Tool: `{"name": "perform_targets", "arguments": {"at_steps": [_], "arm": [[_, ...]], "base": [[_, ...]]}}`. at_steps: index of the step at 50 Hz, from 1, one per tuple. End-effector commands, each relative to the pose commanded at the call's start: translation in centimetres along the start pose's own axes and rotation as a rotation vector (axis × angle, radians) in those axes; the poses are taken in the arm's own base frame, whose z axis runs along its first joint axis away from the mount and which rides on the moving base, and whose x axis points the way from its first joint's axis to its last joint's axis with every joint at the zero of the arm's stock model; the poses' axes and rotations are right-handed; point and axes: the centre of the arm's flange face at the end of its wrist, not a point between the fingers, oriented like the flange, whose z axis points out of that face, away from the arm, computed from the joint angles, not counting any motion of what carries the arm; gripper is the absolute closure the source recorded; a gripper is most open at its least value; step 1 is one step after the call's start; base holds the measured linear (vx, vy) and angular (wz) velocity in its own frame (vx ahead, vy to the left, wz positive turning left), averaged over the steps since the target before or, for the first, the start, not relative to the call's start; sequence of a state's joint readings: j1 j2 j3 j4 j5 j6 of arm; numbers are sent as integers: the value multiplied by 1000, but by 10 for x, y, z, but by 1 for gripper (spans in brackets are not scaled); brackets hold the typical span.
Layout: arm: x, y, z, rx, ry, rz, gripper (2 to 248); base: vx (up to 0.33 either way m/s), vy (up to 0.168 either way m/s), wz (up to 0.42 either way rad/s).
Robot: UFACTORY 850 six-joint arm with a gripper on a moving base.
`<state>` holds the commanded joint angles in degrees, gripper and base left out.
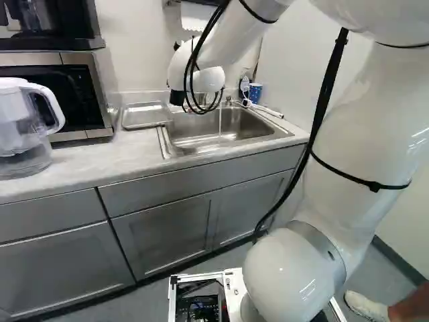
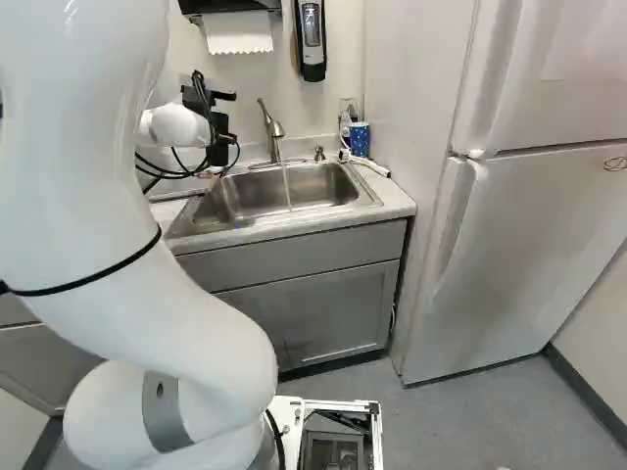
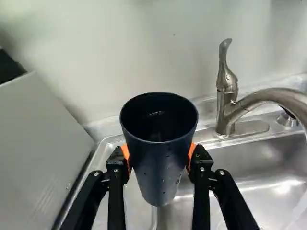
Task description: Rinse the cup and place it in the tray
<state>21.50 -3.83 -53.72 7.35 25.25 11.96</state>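
Gripper (image 3: 158, 155)'s got the dark cup (image 3: 160, 167) pinched between its orange pads (image 3: 125, 153) (wet outside, so probably slippery), and it looks light and stiff, so I'd keep that mid-wall hold.

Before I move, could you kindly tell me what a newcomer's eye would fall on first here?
Probably the tall dark-blue cup, beaded with drops and gripped in the end effector. Next, the bulky white robot arm filling much of both base views. Then the thin stream of water falling from the curved brushed-metal faucet into the steel sink.
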Motion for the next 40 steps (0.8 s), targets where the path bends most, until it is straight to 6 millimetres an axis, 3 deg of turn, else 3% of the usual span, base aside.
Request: {"name": "perform_targets", "arguments": {"at_steps": [40], "arm": [[0,0,0,0,0,420,125]], "base": [[0,0,0]]}}
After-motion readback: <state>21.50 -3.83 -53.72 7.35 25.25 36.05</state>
